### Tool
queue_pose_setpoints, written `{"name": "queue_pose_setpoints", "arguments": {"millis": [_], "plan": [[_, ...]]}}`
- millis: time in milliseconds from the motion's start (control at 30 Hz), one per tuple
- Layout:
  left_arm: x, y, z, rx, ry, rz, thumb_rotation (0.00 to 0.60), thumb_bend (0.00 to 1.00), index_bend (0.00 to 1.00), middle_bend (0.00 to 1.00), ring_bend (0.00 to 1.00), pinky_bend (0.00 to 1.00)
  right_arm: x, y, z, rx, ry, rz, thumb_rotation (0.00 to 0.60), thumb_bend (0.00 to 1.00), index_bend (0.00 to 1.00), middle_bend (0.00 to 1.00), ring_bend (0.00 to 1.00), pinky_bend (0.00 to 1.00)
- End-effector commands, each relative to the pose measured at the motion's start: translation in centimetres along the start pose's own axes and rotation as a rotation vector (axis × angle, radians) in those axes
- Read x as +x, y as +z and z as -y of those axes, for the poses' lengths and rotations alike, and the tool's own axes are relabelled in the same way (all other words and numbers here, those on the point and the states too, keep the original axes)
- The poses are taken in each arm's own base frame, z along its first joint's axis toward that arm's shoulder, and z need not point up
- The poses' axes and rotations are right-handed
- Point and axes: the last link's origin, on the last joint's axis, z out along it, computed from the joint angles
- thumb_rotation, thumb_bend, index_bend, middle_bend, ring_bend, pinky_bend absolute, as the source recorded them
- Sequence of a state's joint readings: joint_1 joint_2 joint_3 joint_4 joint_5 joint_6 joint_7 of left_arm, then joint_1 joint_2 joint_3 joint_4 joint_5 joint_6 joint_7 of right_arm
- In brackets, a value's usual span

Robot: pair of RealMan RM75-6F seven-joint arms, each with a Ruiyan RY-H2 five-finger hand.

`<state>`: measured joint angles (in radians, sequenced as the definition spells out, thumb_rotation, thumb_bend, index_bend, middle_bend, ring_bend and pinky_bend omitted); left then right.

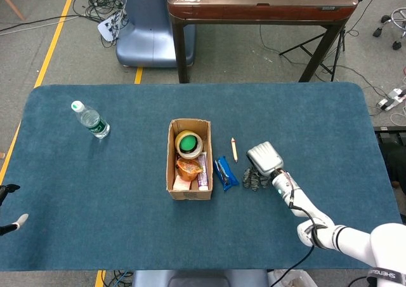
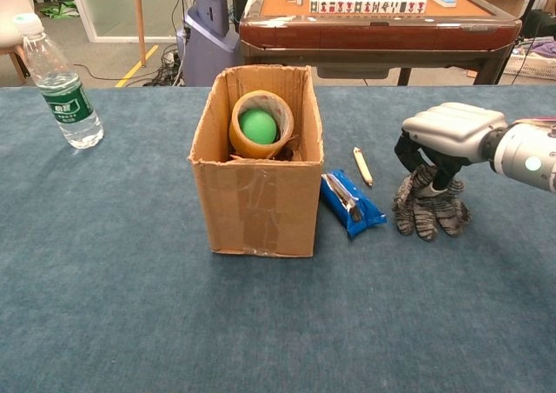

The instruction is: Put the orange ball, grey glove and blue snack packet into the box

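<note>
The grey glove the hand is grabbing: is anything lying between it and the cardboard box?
Yes. The blue snack packet lies on the table between the grey glove, gripped by the right hand, and the box. A pencil lies there too.

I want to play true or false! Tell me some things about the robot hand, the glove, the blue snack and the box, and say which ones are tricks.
1. The right hand grips the grey glove. True.
2. The blue snack packet is inside the box. False: it lies on the table beside the box.
3. The water bottle stands upright. True.
4. The glove is already in the box. False: it sits bunched on the table under the hand.
</note>
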<state>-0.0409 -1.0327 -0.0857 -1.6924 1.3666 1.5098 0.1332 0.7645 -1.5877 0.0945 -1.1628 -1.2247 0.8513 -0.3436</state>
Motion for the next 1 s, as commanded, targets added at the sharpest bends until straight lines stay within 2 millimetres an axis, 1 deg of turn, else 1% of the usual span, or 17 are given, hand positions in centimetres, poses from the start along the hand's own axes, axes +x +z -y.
{"name": "queue_pose_setpoints", "arguments": {"millis": [33, 233, 433, 633, 767, 1000], "plan": [[0.0, 0.0, 0.0, 0.0, 0.001, 0.001, 0.6, 0.12, 0.32, 0.36, 0.28, 0.4, 1.3, -0.3, -0.1, 0.002, 0.015, -0.045, 0.6, 0.28, 0.7, 0.69, 0.63, 0.72], [0.0, 0.0, 0.0, -0.001, 0.001, -0.001, 0.6, 0.12, 0.32, 0.36, 0.28, 0.4, 5.5, -1.4, 0.6, 0.036, 0.09, -0.179, 0.6, 0.29, 0.7, 0.69, 0.63, 0.72], [0.1, -0.2, 0.2, 0.002, -0.001, -0.003, 0.6, 0.12, 0.32, 0.36, 0.28, 0.4, 9.9, -2.9, 2.4, 0.116, 0.136, -0.316, 0.6, 0.29, 0.7, 0.69, 0.63, 0.72], [0.2, -0.2, 0.2, -0.001, -0.002, -0.007, 0.6, 0.12, 0.32, 0.36, 0.28, 0.4, 13.0, -4.0, 4.3, 0.188, 0.153, -0.416, 0.6, 0.29, 0.7, 0.69, 0.63, 0.72], [0.3, -0.2, 0.2, -0.001, -0.003, -0.01, 0.6, 0.12, 0.32, 0.36, 0.28, 0.4, 14.1, -4.3, 5.7, 0.24, 0.184, -0.478, 0.6, 0.29, 0.7, 0.69, 0.63, 0.72], [0.6, -0.2, 0.2, -0.001, -0.008, -0.019, 0.6, 0.12, 0.32, 0.36, 0.28, 0.4, 14.7, -3.9, 8.2, 0.333, 0.219, -0.568, 0.6, 0.29, 0.7, 0.68, 0.63, 0.73]]}}
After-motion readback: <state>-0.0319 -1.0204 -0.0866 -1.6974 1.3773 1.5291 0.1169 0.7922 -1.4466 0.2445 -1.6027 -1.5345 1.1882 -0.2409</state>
